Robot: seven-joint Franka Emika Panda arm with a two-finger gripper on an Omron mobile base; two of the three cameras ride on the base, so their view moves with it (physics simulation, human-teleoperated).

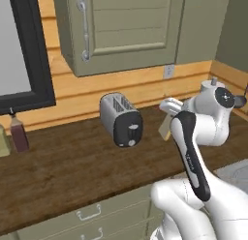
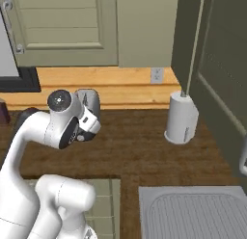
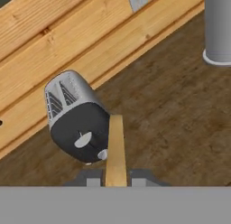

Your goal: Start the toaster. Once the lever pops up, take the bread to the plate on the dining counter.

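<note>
The shiny silver toaster (image 1: 121, 119) stands on the dark wood counter (image 1: 72, 171) near the wall, its black end panel facing me; both slots look empty. In the hand view the toaster (image 3: 76, 114) lies up and to the left, pale knob showing; I can make out the lever above it. My gripper (image 3: 116, 180) is shut on the bread (image 3: 116, 148), a tan slice seen edge-on between the fingertips. From the left base view the gripper (image 1: 166, 118) hangs right of the toaster with the bread (image 1: 164, 129) below it, clear of the counter. The plate and dining counter are out of view.
A white paper towel roll (image 2: 182, 118) stands at the back right near a tall dark cabinet. A grey sink drainboard (image 2: 193, 211) lies front right. A dark bottle (image 1: 19, 133) sits far left. A wall cabinet (image 1: 121, 26) hangs above the toaster; drawers (image 1: 89, 214) run below.
</note>
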